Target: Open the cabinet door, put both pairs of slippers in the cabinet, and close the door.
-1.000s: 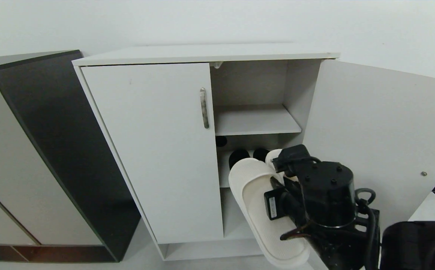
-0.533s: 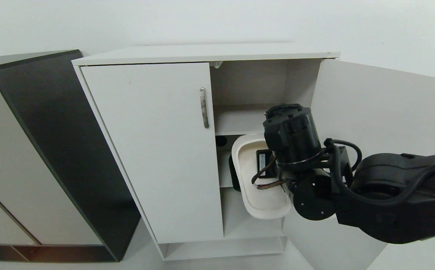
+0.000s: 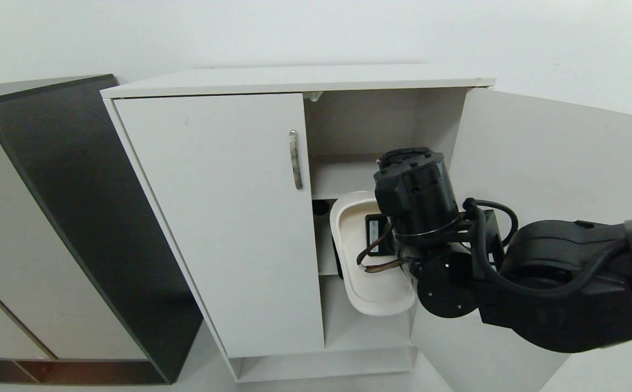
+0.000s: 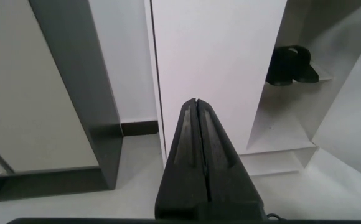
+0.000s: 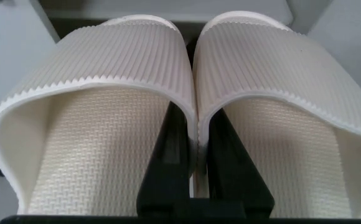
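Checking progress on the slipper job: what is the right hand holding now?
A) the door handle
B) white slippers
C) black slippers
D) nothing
B: the right hand grips the white slippers by their touching inner edges, at the open cabinet.

A plain white wall (image 3: 316,32) runs behind. At the left, 1 black-sided unit (image 3: 76,218) with a pale front (image 3: 0,245) stands on a light grey floor (image 3: 204,373). Lighting is even.
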Motion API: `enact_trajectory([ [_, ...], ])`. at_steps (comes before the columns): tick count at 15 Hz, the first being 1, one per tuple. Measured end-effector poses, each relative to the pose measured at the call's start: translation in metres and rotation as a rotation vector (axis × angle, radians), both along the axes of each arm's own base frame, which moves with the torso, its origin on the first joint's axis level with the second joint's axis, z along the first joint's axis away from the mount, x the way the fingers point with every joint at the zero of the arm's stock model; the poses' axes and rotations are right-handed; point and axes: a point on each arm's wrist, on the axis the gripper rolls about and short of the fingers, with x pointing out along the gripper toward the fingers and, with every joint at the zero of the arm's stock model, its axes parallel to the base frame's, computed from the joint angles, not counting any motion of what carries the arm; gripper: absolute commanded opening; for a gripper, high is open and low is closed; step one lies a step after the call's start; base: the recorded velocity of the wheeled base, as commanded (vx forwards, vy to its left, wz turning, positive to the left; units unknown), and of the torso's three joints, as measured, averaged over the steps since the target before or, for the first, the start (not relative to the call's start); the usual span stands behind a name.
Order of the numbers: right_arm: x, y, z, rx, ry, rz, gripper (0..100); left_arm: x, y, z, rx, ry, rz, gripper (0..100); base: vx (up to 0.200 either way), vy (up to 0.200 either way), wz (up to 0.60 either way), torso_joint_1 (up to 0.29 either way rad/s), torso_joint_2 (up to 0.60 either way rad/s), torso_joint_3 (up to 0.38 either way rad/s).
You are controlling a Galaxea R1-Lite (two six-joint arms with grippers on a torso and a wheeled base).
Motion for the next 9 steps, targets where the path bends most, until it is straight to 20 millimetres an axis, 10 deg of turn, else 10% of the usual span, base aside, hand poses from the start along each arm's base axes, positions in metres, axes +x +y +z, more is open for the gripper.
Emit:
enact_trajectory([
  [9,0.0018,0.0000,-0.0032,-0.004,0.005,-0.005,0,0.0000,0.0000,0.0000,0.001,0.000,-0.001,0,0.200,0.000,0.00,0.006,0.00,0.002],
])
